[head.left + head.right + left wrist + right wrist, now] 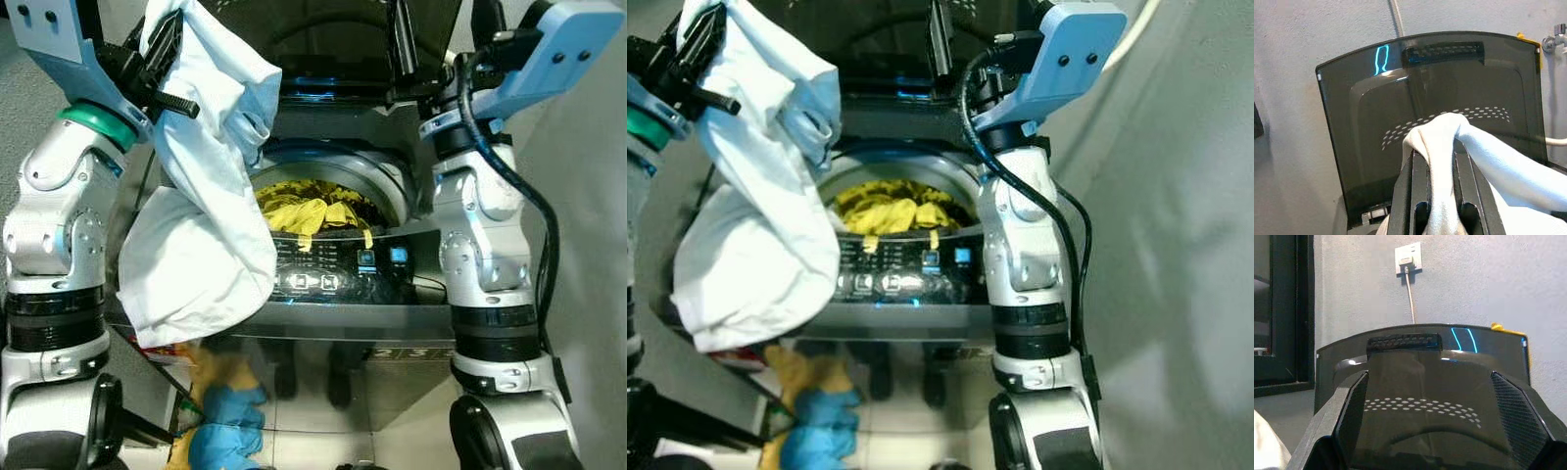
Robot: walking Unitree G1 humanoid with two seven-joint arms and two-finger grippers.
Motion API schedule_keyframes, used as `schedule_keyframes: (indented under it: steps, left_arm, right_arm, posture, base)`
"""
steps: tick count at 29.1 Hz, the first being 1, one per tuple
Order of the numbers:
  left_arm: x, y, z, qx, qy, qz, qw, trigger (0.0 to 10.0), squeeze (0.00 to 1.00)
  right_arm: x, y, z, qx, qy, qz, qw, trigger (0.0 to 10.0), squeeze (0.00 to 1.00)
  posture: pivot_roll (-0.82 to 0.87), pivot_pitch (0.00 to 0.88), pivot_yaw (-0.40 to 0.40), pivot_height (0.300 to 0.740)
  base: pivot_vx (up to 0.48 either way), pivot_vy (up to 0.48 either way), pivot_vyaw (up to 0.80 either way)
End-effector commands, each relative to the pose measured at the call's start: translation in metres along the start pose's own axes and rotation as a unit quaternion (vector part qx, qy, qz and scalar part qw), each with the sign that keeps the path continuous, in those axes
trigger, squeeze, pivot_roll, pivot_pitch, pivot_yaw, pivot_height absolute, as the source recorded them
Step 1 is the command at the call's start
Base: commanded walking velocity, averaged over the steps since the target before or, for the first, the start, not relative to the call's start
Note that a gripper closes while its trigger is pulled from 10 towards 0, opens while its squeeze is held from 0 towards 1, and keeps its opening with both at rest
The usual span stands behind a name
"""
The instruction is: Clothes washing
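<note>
The white garment (201, 196) is covering the left side of the washing machine's drum opening (338, 191) and part of its control panel (338, 274), whose button labels are showing too small to read. The raised lid (1425, 107) is running off the top edge in both eye views. The right gripper's fingertips are being cut off by the picture edges.

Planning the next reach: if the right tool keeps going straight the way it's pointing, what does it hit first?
Most likely the raised dark lid of the washer, right ahead of the right tool; the wall lies behind. The gap is hard to judge.
</note>
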State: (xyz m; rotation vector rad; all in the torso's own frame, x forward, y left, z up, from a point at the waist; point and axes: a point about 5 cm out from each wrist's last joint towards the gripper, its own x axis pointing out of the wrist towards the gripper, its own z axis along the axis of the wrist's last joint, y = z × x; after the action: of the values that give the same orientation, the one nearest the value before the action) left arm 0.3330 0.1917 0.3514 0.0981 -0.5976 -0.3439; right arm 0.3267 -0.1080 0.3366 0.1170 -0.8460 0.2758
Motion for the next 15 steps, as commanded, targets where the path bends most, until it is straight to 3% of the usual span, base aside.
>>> schedule_keyframes:
  steps: [1, 2, 4, 8, 11, 13, 14, 15]
  left_arm:
    - [0.016, -0.004, 0.017, 0.025, -0.046, -0.037, 0.998, 10.0, 0.00]
    - [0.029, -0.007, 0.021, 0.035, -0.061, -0.053, 0.996, 10.0, 0.00]
    - [0.037, -0.009, 0.024, 0.042, -0.069, -0.063, 0.995, 10.0, 0.00]
    - [0.080, -0.021, 0.043, 0.067, -0.118, -0.067, 0.989, 10.0, 0.00]
    - [0.084, -0.024, 0.045, 0.072, -0.120, -0.074, 0.987, 10.0, 0.00]
    - [0.093, -0.044, 0.033, 0.048, -0.082, -0.146, 0.985, 10.0, 0.00]
    - [0.093, -0.044, 0.033, 0.048, -0.082, -0.146, 0.985, 10.0, 0.00]
    - [0.094, -0.054, 0.023, 0.035, -0.059, -0.186, 0.980, 10.0, 0.00]
  right_arm:
    - [0.011, 0.002, 0.008, -0.012, -0.025, 0.009, 1.000, 10.0, 0.00]
    - [0.016, 0.002, 0.013, -0.018, -0.039, 0.010, 0.999, 10.0, 0.00]
    - [0.019, 0.002, 0.017, -0.023, -0.048, 0.011, 0.999, 10.0, 0.00]
    - [0.025, -0.005, 0.034, -0.052, -0.089, -0.007, 0.995, 10.0, 0.00]
    - [0.024, -0.006, 0.037, -0.053, -0.092, -0.010, 0.994, 10.0, 0.00]
    - [0.020, -0.011, 0.036, -0.060, -0.087, -0.019, 0.994, 10.0, 0.00]
    - [0.020, -0.011, 0.036, -0.060, -0.087, -0.019, 0.994, 10.0, 0.00]
    - [0.017, -0.012, 0.035, -0.061, -0.083, -0.022, 0.994, 10.0, 0.00]
  posture:
    - [0.09, 0.007, 0.052, 0.740]
    - [0.09, 0.008, 0.052, 0.740]
    - [0.09, 0.008, 0.052, 0.740]
    - [0.06, 0.030, 0.073, 0.740]
    - [0.06, 0.033, 0.076, 0.740]
    - [0.05, 0.055, 0.089, 0.740]
    - [0.05, 0.055, 0.089, 0.740]
    - [0.05, 0.062, 0.093, 0.740]
  base:
    - [0.000, 0.000, 0.00]
    - [0.000, 0.000, 0.00]
    - [0.000, 0.000, 0.00]
    - [0.000, 0.000, 0.00]
    - [0.000, 0.000, 0.00]
    - [0.000, 0.000, 0.00]
    - [0.000, 0.000, 0.00]
    - [0.000, 0.000, 0.00]
